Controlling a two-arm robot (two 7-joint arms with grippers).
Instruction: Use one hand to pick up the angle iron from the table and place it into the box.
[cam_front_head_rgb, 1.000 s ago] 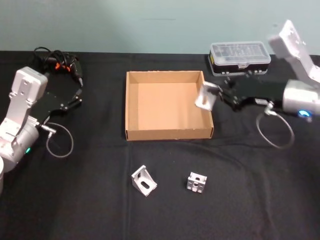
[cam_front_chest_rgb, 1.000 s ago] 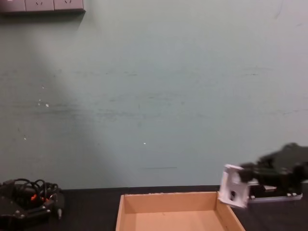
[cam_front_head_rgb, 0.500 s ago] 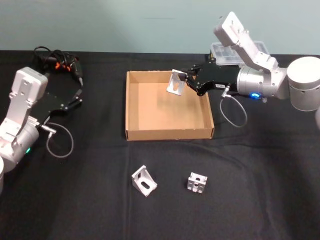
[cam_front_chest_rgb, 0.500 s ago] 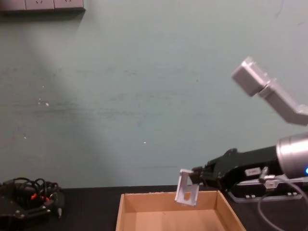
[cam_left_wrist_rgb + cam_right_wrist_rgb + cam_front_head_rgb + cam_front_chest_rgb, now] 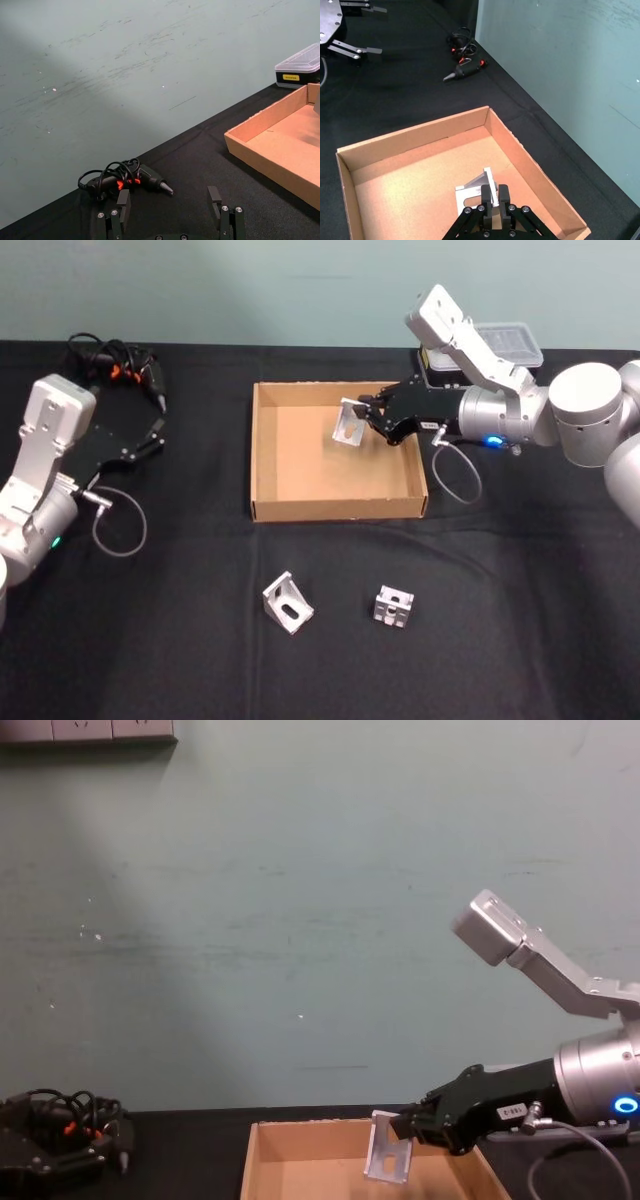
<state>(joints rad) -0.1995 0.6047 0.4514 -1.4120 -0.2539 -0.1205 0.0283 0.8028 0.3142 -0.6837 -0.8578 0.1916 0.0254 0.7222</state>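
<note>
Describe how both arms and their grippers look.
Both arms are silver-grey metal with boxy links and rounded joints. The right gripper and left gripper are black, each with a looping grey cable. The right arm shows a blue light, the left arm a teal one.

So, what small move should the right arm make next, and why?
Probably lower the right tool a little before any release: it is shut on the angle iron, which hangs over the box a little beyond its middle, seemingly above its floor. The left tool rests open, far left.
</note>
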